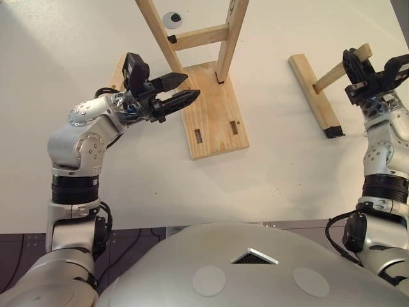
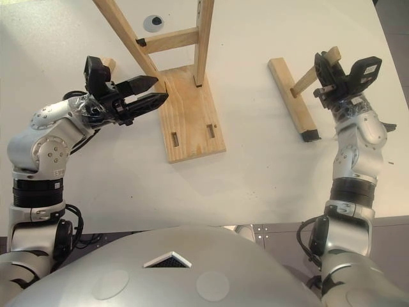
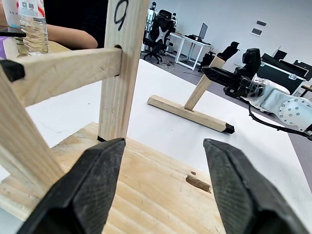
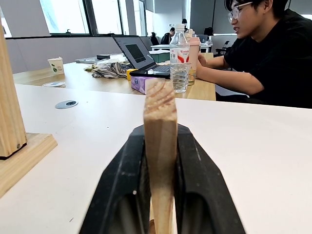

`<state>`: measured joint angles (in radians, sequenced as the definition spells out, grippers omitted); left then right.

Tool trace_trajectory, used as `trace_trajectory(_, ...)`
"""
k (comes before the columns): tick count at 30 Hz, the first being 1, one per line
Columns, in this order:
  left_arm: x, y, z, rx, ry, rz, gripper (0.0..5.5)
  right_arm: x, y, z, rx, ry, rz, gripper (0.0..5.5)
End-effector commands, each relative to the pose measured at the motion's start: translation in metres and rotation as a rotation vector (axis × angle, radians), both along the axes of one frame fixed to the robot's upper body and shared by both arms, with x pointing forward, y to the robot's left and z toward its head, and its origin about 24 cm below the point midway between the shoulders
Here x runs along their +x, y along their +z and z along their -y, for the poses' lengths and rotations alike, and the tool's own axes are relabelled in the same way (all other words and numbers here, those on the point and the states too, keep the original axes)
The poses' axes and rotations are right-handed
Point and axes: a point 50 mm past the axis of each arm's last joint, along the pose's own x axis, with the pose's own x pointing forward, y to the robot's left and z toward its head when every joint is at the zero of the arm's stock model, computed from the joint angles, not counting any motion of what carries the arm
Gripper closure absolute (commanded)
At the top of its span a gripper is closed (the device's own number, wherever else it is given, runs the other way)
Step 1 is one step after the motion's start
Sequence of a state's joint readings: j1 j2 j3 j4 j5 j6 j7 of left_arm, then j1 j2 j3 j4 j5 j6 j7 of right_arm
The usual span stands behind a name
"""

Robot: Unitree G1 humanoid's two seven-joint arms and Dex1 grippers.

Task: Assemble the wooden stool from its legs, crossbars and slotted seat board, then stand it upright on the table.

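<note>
The slotted seat board (image 1: pixel 214 125) lies flat mid-table. Two legs (image 1: pixel 156 29) (image 1: pixel 231 32) stand in its far slots, joined by a crossbar (image 1: pixel 199 37). Two slots near its front end are bare. My left gripper (image 1: pixel 190 86) hovers open at the board's left edge, beside the nearer standing leg; its fingers (image 3: pixel 92 190) spread over the board. To the right a loose leg (image 1: pixel 314 94) lies on the table with a second crossbar (image 1: pixel 332 73) sticking up from it. My right gripper (image 1: pixel 358 67) is shut on that crossbar's free end (image 4: pixel 160 122).
Another wooden piece (image 1: pixel 118 70) lies partly hidden behind my left gripper. A grey round grommet (image 1: pixel 172 19) is set in the white table (image 1: pixel 275 173) beyond the board. The table's front edge runs close to my body. A bottle (image 4: pixel 179 56) and a laptop (image 4: pixel 139 56) sit on a farther desk.
</note>
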<state>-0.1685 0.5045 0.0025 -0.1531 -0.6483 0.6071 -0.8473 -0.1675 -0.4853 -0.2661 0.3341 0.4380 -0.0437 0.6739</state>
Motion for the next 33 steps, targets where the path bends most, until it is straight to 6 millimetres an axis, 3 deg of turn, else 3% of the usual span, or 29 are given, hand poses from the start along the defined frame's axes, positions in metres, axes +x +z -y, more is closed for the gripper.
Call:
trace_trajectory(1, 0.004, 0.002, -0.003, 0.015, 0.025, 0.012, 2.56, -0.001, -0.005, 0.000, -0.019, 0.006, -0.023, 5.10)
trace_trajectory(7, 0.005, 0.002, -0.002, 0.007, 0.027, 0.009, 2.56, -0.006, -0.002, -0.008, -0.037, 0.058, -0.002, 5.10)
trace_trajectory(10, 0.004, 0.002, -0.001, 0.006, 0.031, 0.009, 2.56, -0.008, -0.001, -0.013, -0.137, 0.110, 0.020, 5.10)
trace_trajectory(16, 0.009, -0.002, -0.007, 0.030, 0.080, 0.020, 2.56, -0.011, -0.016, -0.009, -0.221, 0.124, -0.050, 5.10)
trace_trajectory(22, 0.010, -0.003, -0.007, 0.028, 0.080, 0.015, 2.56, -0.012, -0.036, 0.013, -0.067, 0.058, -0.187, 5.10)
trace_trajectory(33, 0.011, -0.003, -0.006, 0.036, 0.077, 0.021, 2.56, -0.012, -0.032, 0.012, -0.061, 0.079, -0.185, 5.10)
